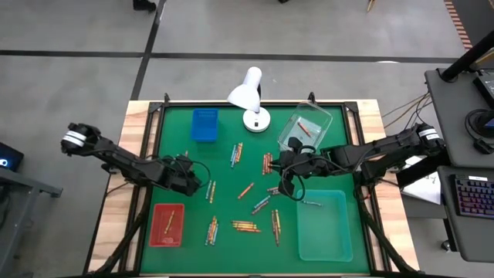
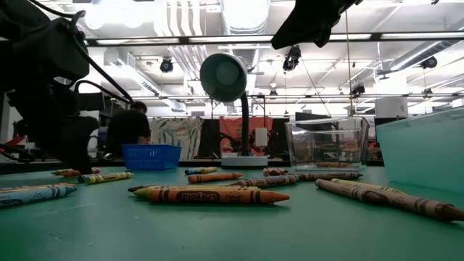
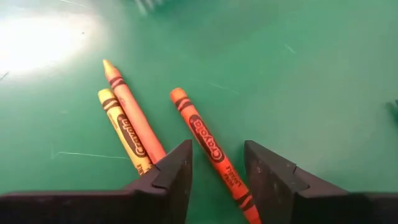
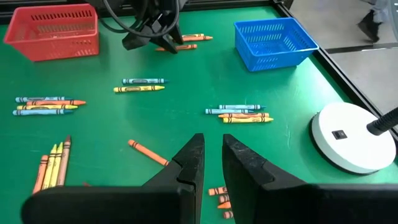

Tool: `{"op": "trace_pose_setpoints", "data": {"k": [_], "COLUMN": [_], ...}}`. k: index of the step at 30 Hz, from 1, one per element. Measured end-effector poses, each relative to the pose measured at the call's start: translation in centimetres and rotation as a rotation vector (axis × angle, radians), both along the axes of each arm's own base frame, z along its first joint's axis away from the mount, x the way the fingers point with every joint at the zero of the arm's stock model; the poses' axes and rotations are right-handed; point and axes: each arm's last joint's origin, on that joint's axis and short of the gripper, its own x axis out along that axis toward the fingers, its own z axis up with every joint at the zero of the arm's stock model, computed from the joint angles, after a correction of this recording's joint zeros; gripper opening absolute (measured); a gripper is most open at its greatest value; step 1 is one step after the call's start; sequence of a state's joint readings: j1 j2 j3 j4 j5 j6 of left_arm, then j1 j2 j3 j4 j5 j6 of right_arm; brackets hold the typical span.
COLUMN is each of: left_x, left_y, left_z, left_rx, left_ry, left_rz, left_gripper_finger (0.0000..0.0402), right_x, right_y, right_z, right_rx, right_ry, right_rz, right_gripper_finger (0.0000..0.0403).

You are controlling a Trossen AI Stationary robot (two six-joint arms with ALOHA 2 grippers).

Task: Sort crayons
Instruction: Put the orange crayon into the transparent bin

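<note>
Several crayons lie scattered flat on the green mat (image 1: 231, 247), among them small groups (image 1: 236, 154) (image 1: 245, 226). My left gripper (image 1: 201, 185) is low over the mat at the left, open. Its fingers stand on either side of an orange-red crayon (image 3: 208, 140) that lies on the mat, with a gap on both sides. A light orange crayon (image 3: 134, 118) and a yellow crayon (image 3: 124, 134) lie side by side just beside it. My right gripper (image 1: 279, 166) hangs above the middle of the mat, its fingers (image 4: 193, 155) a narrow gap apart, with nothing between them.
A red tray (image 1: 167, 224) with a crayon in it sits near left, a blue tray (image 1: 204, 124) far left, a clear tray (image 1: 303, 127) with a red crayon far right, and a pale green tray (image 1: 324, 224) near right. A white lamp (image 1: 248, 96) stands at the far edge.
</note>
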State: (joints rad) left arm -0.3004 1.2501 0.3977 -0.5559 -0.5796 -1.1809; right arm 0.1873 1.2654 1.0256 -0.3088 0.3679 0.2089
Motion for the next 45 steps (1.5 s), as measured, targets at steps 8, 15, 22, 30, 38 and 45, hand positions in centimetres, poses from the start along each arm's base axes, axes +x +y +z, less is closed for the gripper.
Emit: {"op": "trace_pose_setpoints", "data": {"k": [8, 15, 22, 30, 38, 45], "left_x": [0.2, 0.2, 1.5, 2.7, 3.0, 3.0], "left_y": [-0.1, -0.1, -0.4, -0.8, -1.8, -1.9], "left_z": [-0.3, 0.2, 2.9, 7.9, 10.1, 9.1], "left_rx": [-0.012, -0.028, 0.012, 0.12, 0.284, 0.376], "left_ry": [0.007, 0.001, -0.049, -0.235, -0.61, -0.775], "left_rz": [0.001, 0.002, -0.092, -0.312, -0.587, -0.617], "left_gripper_finger": [0.0047, 0.0006, 0.0002, 0.0001, 0.0, 0.0], "right_x": [0.0, 0.0, 0.0, 0.0, 0.2, 1.1], "right_y": [0.0, 0.0, 0.0, 0.0, 0.1, 0.3], "right_z": [0.0, 0.0, 0.0, -0.7, -1.9, -3.4], "right_rx": [0.0, 0.002, 0.012, 0.024, -0.003, -0.094], "right_ry": [-0.001, -0.003, -0.005, -0.01, -0.117, -0.325], "right_rz": [0.0, -0.001, -0.007, -0.016, 0.018, 0.086], "right_gripper_finger": [0.0047, 0.0047, 0.0047, 0.0047, 0.0047, 0.0047]}}
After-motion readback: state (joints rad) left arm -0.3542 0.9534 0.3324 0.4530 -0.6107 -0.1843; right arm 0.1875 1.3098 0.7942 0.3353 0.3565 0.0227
